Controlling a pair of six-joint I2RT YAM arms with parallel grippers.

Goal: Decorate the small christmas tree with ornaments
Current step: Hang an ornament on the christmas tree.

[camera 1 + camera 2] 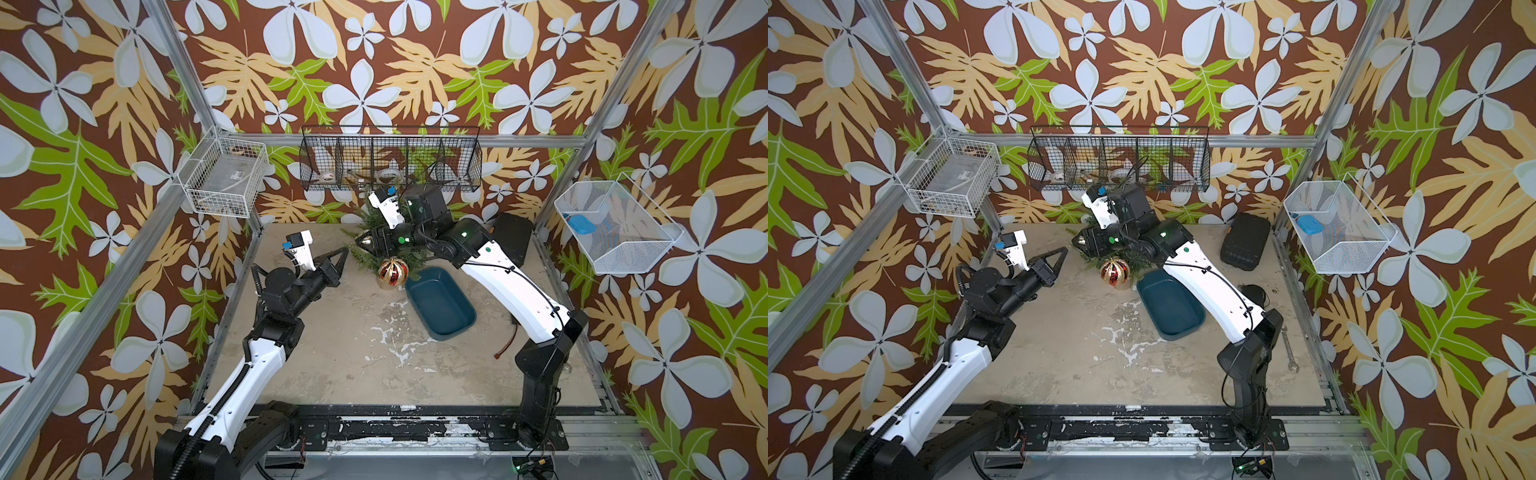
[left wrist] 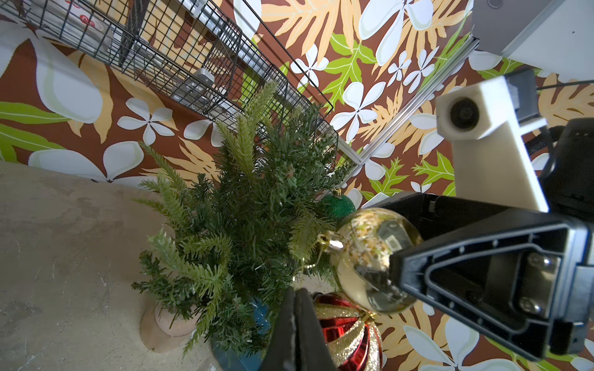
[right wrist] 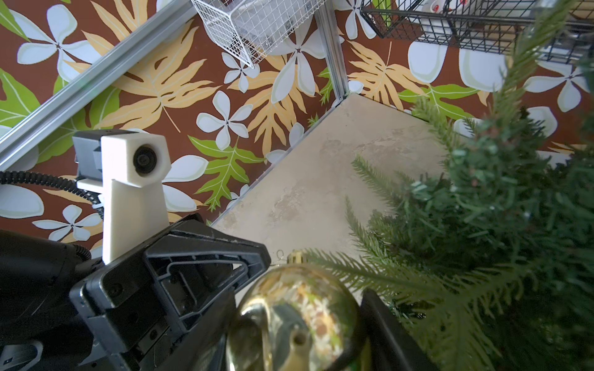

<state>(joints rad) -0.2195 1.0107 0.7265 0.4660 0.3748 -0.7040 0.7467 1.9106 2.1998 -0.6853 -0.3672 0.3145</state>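
The small christmas tree (image 1: pixel 366 257) (image 2: pixel 244 205) stands at the back of the table, largely covered by my right arm in both top views. My right gripper (image 1: pixel 362 240) is shut on the shiny gold ball (image 2: pixel 369 260) (image 3: pixel 295 318), with the ball's cap against the tree's branches. The red-gold-white striped ball (image 1: pixel 392 272) (image 1: pixel 1115 272) is low at the tree's front. A green glitter ball (image 2: pixel 337 207) sits among the branches. My left gripper (image 1: pixel 345 251) (image 2: pixel 297 295) is shut and empty, just left of the tree.
A dark blue tray (image 1: pixel 440 303) lies right of the tree's pot (image 2: pixel 167 324). A black wire basket (image 1: pixel 390 164) hangs on the back wall above the tree. White wire baskets (image 1: pixel 226 176) (image 1: pixel 615 228) hang at both sides. A black device (image 1: pixel 1244 241) and a wrench (image 1: pixel 1289 349) lie at the right.
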